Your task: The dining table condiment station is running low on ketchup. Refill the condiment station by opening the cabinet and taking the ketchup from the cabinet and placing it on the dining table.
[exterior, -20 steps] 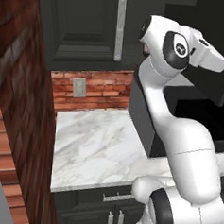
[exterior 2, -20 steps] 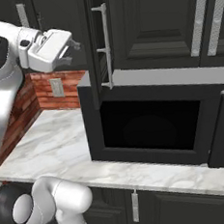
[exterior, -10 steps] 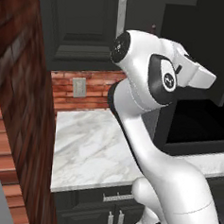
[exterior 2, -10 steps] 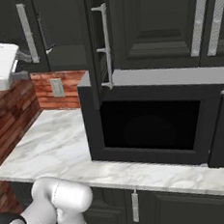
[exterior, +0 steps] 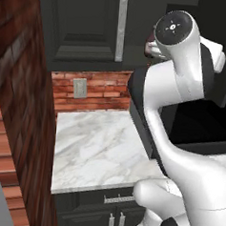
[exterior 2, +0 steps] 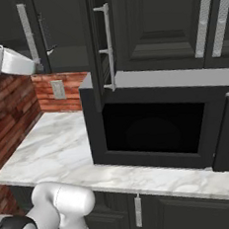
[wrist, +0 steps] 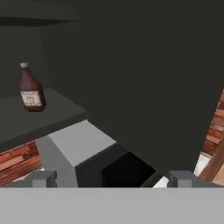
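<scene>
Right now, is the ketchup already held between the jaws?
No: in the hand view the ketchup stands upright on the cabinet shelf, well clear of the open jaws.

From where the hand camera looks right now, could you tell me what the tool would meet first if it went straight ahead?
Probably the dark cabinet door that fills the middle of the hand view, though depth is unclear. The open tool does not aim at the ketchup, which stands off to the left on the shelf.

- Ketchup point(wrist: 31, 88): small dark red-brown bottle, pale label, upright on a dark shelf inside the cabinet.
- Cabinet point(exterior 2: 153, 28): dark charcoal, silver bar handles; one door stands open.
</scene>
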Motion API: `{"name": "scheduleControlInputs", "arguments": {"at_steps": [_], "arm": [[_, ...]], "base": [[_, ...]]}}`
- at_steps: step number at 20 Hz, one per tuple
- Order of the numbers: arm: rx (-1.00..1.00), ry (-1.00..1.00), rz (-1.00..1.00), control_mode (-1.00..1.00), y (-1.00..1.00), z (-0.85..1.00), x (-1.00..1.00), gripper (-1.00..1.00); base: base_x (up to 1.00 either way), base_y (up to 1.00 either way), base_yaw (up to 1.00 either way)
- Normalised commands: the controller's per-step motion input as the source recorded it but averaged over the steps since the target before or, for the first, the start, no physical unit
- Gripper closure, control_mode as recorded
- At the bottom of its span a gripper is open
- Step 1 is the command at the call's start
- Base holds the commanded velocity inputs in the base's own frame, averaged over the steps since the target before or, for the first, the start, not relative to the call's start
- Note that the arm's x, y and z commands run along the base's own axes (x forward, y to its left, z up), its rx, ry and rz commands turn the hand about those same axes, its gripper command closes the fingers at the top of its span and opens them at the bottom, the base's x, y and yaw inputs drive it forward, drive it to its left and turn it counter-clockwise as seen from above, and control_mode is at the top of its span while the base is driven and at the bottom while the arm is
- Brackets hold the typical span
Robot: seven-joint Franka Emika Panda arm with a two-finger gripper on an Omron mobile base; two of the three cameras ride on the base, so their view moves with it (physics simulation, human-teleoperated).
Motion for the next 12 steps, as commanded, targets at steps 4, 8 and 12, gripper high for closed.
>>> {"name": "scheduleControlInputs", "arguments": {"at_steps": [4,8,12], "arm": [[0.03,0.18,0.55,-1.0,-0.19,-0.06,0.25,-1.0],[0.0,0.01,0.29,-1.0,0.0,-0.08,0.42,-1.0],[0.02,0.02,0.08,-1.0,0.0,0.0,0.49,-1.0]], "base": [[0.0,0.0,0.0],[0.0,0.0,0.0],[0.0,0.0,0.0]]}}
